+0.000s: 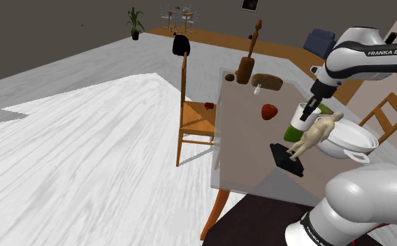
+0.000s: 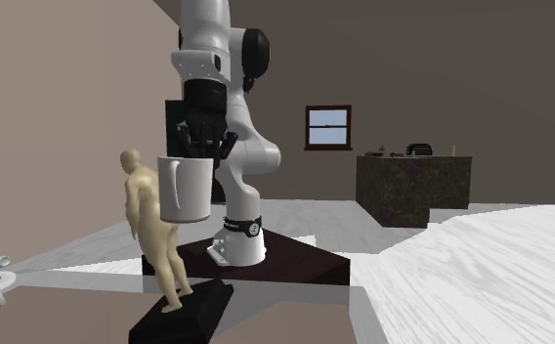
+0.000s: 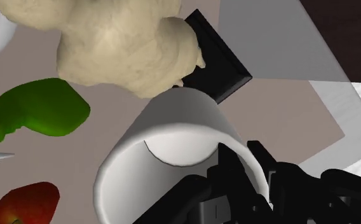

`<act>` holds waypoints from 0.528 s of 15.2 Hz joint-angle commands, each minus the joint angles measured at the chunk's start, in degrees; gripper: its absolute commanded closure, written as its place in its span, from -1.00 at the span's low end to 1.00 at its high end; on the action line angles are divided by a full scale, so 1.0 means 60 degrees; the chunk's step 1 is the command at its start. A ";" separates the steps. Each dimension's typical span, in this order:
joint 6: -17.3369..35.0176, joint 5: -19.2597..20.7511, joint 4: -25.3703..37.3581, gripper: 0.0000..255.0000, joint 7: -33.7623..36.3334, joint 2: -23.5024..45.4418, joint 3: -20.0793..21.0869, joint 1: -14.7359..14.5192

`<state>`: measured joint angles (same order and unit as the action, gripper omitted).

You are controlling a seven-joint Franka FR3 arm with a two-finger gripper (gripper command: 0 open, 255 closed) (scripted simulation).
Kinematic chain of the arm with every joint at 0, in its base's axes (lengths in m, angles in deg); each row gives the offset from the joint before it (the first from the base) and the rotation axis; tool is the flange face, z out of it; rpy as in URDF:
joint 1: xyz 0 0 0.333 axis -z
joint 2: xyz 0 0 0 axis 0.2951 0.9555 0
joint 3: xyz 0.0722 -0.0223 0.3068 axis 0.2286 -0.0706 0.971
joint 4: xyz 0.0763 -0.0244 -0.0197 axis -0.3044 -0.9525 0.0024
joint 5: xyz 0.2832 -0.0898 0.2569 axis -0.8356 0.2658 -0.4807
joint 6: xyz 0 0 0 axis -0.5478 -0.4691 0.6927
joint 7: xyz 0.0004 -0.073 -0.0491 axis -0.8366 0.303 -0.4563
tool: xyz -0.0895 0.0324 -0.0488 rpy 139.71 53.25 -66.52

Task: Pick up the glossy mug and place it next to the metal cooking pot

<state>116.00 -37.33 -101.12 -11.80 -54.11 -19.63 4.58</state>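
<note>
A plain white mug [image 1: 303, 113] hangs above the table [image 1: 244, 143], upright, with my gripper [image 1: 309, 108] shut on its rim. In the second exterior view the mug [image 2: 186, 189] hangs from the gripper [image 2: 205, 156], level with the chest of a beige figurine [image 2: 153, 225]. The wrist view looks into the mug [image 3: 173, 143], whose wall the gripper [image 3: 236, 170] clasps. The pot [image 1: 351, 140] is drawn white, with side handles. It stands on the table to the shoulder view's right of the mug, beyond the figurine [image 1: 313, 135].
Under the mug lies a green spray bottle [image 3: 42, 114], with a red apple [image 1: 269, 111] beside it. The figurine stands on a black base [image 3: 217, 63]. A brown wooden piece [image 1: 244, 68] and a loaf [image 1: 267, 81] occupy the table's far end. A wooden chair [image 1: 193, 115] stands alongside.
</note>
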 commanded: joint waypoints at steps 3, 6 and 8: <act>-0.0205 0.0538 -0.0067 1.00 -0.0960 -0.0331 -0.0775 0.0560; -0.0304 0.0914 0.0051 1.00 -0.1679 -0.0426 -0.1373 0.0919; -0.0351 0.1149 0.0188 1.00 -0.2165 -0.0423 -0.1786 0.1126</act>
<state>113.78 -31.16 -100.77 -23.04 -57.25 -28.80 10.84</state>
